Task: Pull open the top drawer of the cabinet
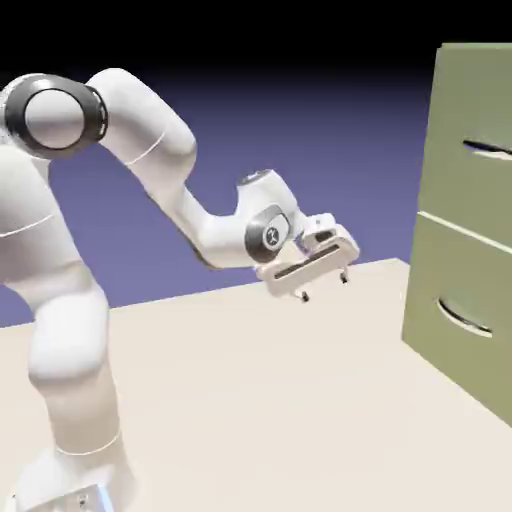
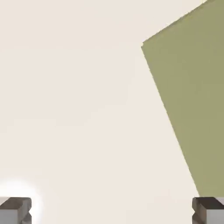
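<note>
The olive-green cabinet (image 1: 466, 230) stands at the exterior view's right, taller than my arm. Its top drawer (image 1: 474, 140) is flush with the cabinet face and carries a thin curved silver handle (image 1: 488, 148). The lower drawer (image 1: 462, 310) sits beneath it with its own handle. My gripper (image 1: 324, 287) hangs over the table, well to the left of the cabinet and below the top handle, fingers pointing down. It is open with nothing between the fingers. In the hand view the two fingertips (image 2: 15, 208) sit wide apart over the table, and the cabinet (image 2: 192, 92) fills the right side.
The beige table (image 1: 270, 400) spreads beneath the gripper and reaches the cabinet's base. My white arm (image 1: 120, 200) rises from the exterior view's lower left.
</note>
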